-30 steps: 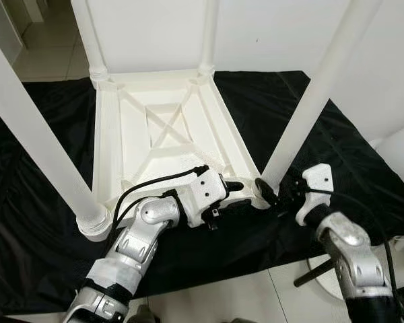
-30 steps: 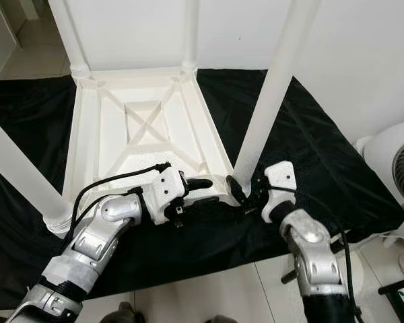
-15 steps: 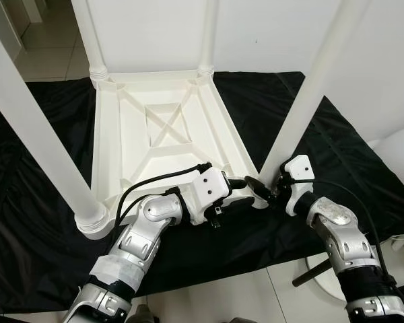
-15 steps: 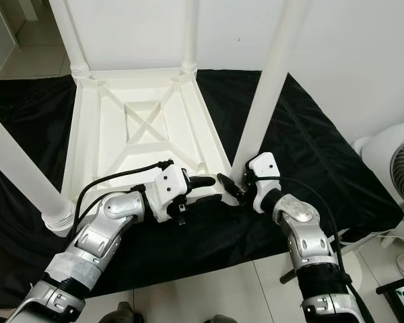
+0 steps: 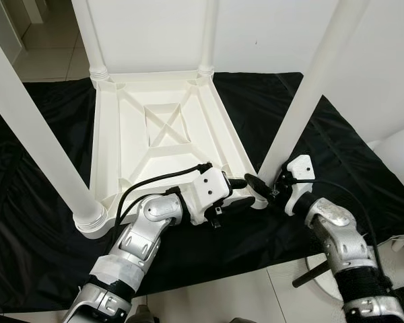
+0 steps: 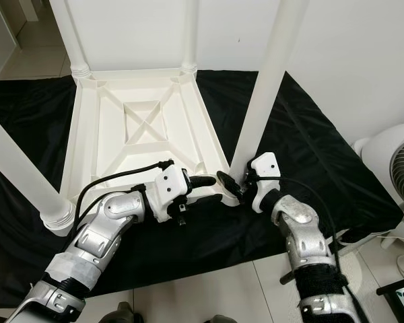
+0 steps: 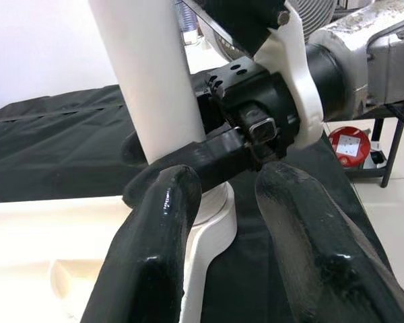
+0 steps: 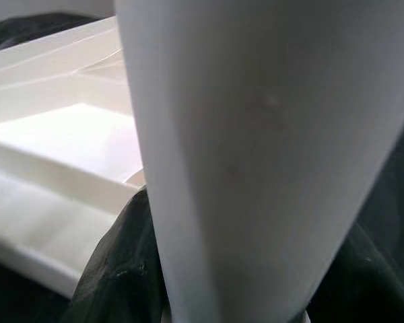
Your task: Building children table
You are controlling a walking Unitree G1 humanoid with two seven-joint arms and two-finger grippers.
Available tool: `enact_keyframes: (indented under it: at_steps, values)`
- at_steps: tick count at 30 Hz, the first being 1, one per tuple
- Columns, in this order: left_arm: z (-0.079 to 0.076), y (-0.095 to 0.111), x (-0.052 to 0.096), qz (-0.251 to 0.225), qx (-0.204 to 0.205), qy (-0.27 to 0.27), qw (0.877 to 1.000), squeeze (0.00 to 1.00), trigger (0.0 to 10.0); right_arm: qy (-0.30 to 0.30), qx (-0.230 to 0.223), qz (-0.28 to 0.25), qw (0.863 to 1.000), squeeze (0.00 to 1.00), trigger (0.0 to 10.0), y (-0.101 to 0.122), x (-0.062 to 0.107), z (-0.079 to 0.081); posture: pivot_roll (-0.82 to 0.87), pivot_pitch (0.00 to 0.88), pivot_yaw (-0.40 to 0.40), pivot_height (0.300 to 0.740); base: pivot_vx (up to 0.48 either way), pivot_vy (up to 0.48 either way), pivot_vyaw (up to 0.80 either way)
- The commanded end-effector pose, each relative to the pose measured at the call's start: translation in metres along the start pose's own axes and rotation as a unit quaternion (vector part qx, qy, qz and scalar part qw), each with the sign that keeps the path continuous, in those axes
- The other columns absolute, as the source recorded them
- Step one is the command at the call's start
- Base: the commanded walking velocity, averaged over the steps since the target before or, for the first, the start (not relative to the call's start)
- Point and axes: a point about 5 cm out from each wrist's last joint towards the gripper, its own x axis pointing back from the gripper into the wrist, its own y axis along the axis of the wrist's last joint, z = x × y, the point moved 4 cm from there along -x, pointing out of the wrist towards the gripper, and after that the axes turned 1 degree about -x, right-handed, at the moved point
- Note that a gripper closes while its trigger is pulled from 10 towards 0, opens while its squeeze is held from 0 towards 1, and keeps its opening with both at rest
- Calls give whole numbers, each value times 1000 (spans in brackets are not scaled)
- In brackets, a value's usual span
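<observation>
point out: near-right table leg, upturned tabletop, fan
near-right table leg (image 5: 308, 91), left eye view, mid-shaft.
upturned tabletop (image 5: 163, 124), left eye view, crossed ribs on the underside.
fan (image 6: 397, 161), right eye view, white housing at the right edge.

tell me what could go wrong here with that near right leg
The right gripper clamps the near-right leg only at its base, so the tall post could lever sideways and come loose from its corner socket. The left gripper sits open at the same corner of the upturned table, so the fingers could collide.

Upturned table (image 5: 161, 134) lying on cloth-covered table; both grippers meeting at near-right leg (image 5: 303, 101); fan (image 6: 397, 168) standing far right.
</observation>
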Motion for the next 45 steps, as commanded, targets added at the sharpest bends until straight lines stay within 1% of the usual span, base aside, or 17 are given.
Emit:
enact_keyframes:
  at_steps: [1,5,8,12,13,18,21,24,25,32,36,37,39,40,41,44,45]
  values:
    - [-1,-4,0,6,1,10,1000,0,10000,-18,3,38,999,0,10000,-16,3,2,17,0,-43,740,0,0,0]
    - [-4,-5,3,8,5,2,1000,0,10000,-148,-42,19,988,0,10000,-6,4,6,7,0,-37,740,0,0,0]
    - [-4,-6,3,9,7,2,1000,0,10000,-203,-72,13,976,0,10000,-4,5,10,5,0,-36,740,0,0,0]
    - [-4,-6,4,9,7,1,1000,0,10000,-251,-80,3,965,0,10000,-2,5,15,2,0,-36,740,0,0,0]
    - [-5,-6,3,10,8,0,1000,0,10000,-296,-88,-5,951,0,10000,0,4,20,1,0,-36,740,0,0,0]
    - [-6,-6,3,10,8,-1,1000,0,10000,-334,-98,-11,937,0,10000,3,1,27,6,0,-38,740,0,0,0]
    - [-6,-6,3,9,8,-1,1000,0,10000,-313,-113,-11,943,0,10000,8,-7,43,10,0,-38,740,0,0,0]
    - [-6,-6,4,10,9,0,1000,0,10000,-317,-119,-13,941,0,10000,11,-4,40,6,0,-37,740,0,0,0]
    - [-6,-7,4,11,9,-1,1000,0,10000,-317,-121,-16,940,1000,10000,11,-1,37,7,0,-38,740,0,0,0]
    - [-5,-6,3,11,8,1,1000,0,10000,-314,-103,-33,943,1000,10000,20,6,29,8,0,-40,740,0,0,0]
    - [-5,-7,3,11,8,2,1000,0,10000,-312,-105,-24,944,1000,10000,17,11,25,4,0,-38,740,0,0,0]
    - [-5,-7,3,11,7,1,1000,0,10000,-307,-104,-22,946,0,10000,16,13,24,4,0,-38,740,0,0,0]
    - [-6,-7,3,11,7,0,1000,0,10000,-252,-89,-18,963,0,10000,18,22,21,0,0,-35,740,0,0,0]
    - [-6,-7,3,11,7,0,1000,0,10000,-252,-89,-18,963,0,10000,18,22,21,0,0,-35,740,0,0,0]
    - [-6,-7,3,11,7,-1,1000,0,10000,-220,-67,-13,973,0,10000,20,28,17,-3,0,-35,740,0,0,0]
    - [-6,-6,3,11,7,-2,1000,0,10000,-199,-53,-9,979,0,10000,21,33,14,-3,0,-35,740,0,0,0]
    - [-6,-6,2,11,7,-3,1000,0,10000,-164,-35,-9,986,0,10000,23,36,11,-8,0,-31,740,0,0,0]
